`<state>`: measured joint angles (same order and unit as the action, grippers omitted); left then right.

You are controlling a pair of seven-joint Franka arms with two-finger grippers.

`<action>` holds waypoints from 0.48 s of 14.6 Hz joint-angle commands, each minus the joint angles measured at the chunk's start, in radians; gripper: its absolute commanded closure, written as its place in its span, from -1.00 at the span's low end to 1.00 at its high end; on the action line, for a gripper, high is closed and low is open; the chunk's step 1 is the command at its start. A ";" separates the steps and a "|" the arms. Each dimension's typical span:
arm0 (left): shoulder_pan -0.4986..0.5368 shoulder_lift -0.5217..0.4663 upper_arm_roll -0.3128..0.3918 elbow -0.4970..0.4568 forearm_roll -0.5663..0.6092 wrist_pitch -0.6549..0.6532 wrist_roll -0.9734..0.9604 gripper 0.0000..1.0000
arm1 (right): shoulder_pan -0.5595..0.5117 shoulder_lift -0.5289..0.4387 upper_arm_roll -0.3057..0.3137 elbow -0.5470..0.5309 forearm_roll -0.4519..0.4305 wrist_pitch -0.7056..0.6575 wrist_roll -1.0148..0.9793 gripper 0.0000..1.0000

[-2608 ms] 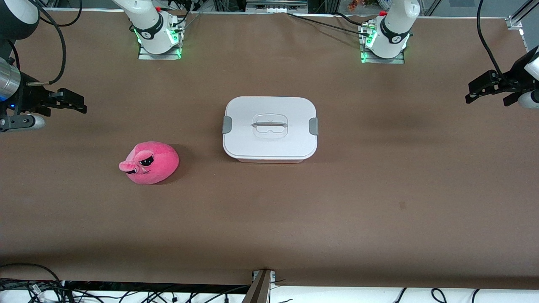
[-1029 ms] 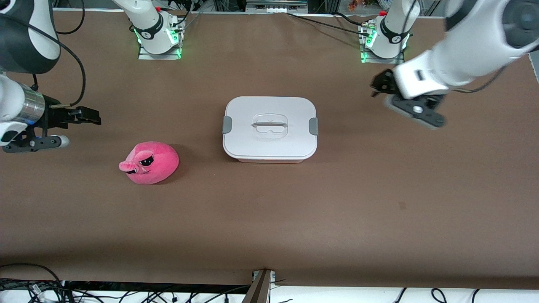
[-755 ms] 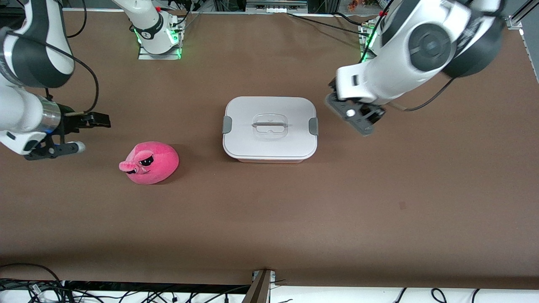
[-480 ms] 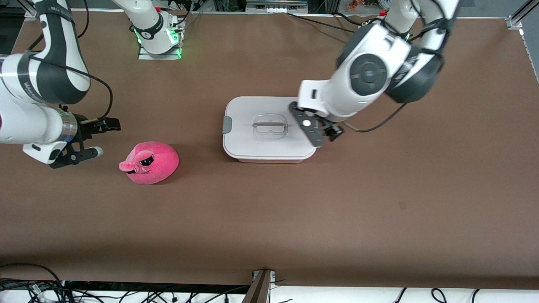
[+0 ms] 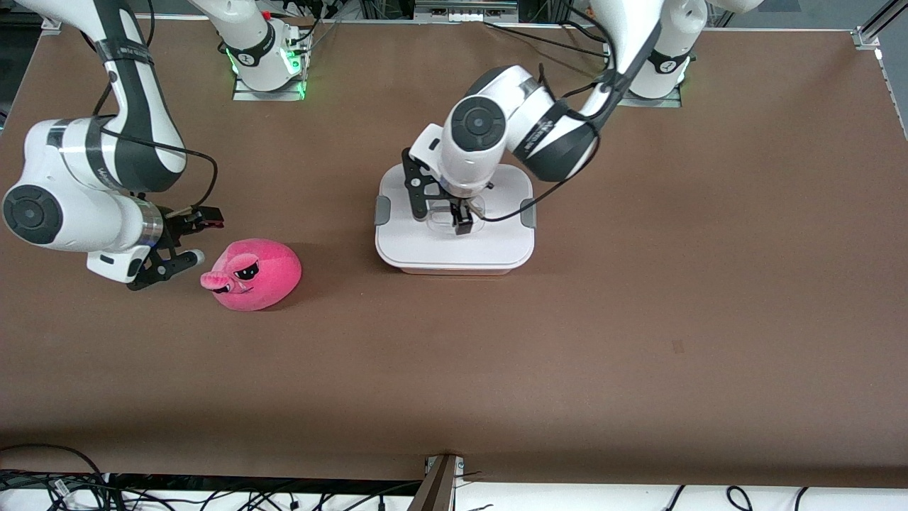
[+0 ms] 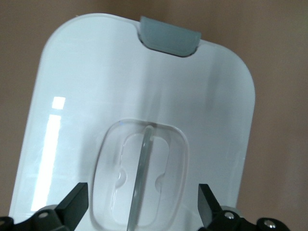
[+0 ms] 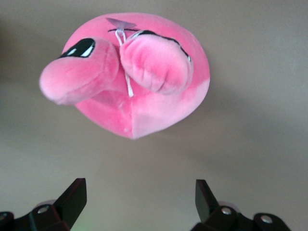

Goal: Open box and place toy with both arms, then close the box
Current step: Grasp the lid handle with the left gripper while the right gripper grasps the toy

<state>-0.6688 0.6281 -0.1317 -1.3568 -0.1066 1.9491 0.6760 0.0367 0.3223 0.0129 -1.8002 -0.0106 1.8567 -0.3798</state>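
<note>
The box stands mid-table with its white lid on and a grey clip at each end. My left gripper is open just above the lid, its fingers on either side of the clear recessed handle. In the left wrist view the gripper spans the handle well, and one grey clip shows. The pink plush toy lies toward the right arm's end of the table. My right gripper is open and empty close beside the toy's snout. In the right wrist view the gripper is short of the toy.
Both arm bases stand at the table's edge farthest from the front camera. Cables and a metal bracket lie along the near edge. Brown tabletop lies around the box and toy.
My left arm swung in from the left arm's end of the table to over the lid's handle. My right gripper moved in toward the toy. Box and toy have not moved.
</note>
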 commanded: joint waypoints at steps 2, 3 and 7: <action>0.006 0.016 0.012 0.024 0.038 -0.002 0.106 -1.00 | 0.020 0.026 0.004 -0.045 -0.006 0.137 -0.019 -1.00; 0.005 0.013 0.011 0.019 0.036 -0.007 0.115 -0.76 | 0.023 0.038 0.006 -0.045 -0.006 0.169 -0.019 -1.00; 0.000 0.012 0.009 0.016 0.028 -0.018 0.120 0.73 | 0.028 0.096 0.035 -0.033 -0.002 0.297 -0.019 -1.00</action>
<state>-0.6641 0.6415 -0.1235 -1.3557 -0.0881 1.9572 0.7748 0.0613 0.3957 0.0342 -1.8420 -0.0104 2.0970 -0.3887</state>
